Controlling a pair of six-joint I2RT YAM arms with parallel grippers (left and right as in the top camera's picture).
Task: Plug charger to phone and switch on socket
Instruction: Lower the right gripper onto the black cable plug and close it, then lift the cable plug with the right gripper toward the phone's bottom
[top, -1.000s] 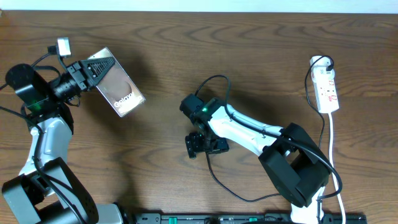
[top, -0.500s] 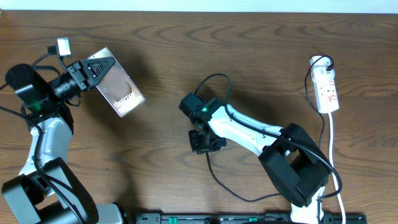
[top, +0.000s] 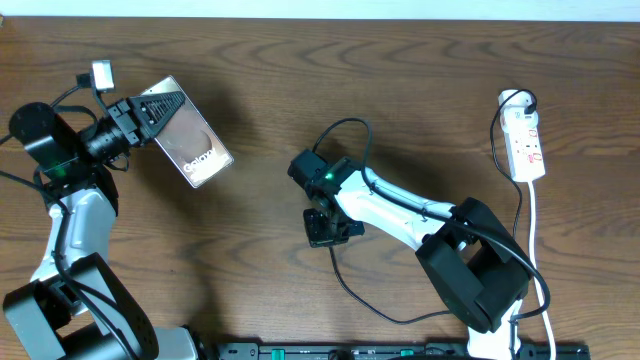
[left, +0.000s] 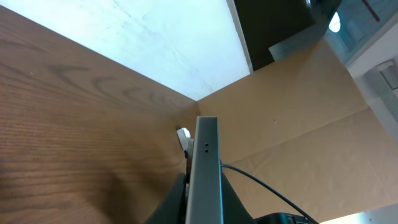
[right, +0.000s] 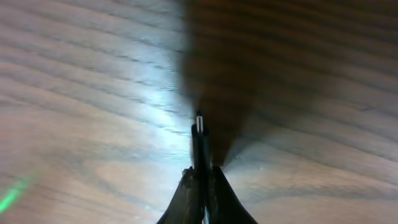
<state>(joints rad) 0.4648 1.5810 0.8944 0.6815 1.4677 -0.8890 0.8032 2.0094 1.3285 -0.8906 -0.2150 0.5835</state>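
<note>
Phone (top: 192, 138), its screen reading "Galaxy" in white, is held clear of the table (top: 260, 60) at the upper left, clamped edge-on in the closed jaws of the left gripper (top: 158, 112). Charger (top: 345, 288), a thin black cable, trails over the table's centre with its tip pinched in the closed jaws of the right gripper (top: 325, 232). Socket (top: 526, 140), white with red markings too small to read, lies at the far right, well apart from both grippers.

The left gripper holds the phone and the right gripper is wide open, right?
No: the right gripper is shut on the charger, as the right wrist view shows. The left gripper does hold the phone.
</note>
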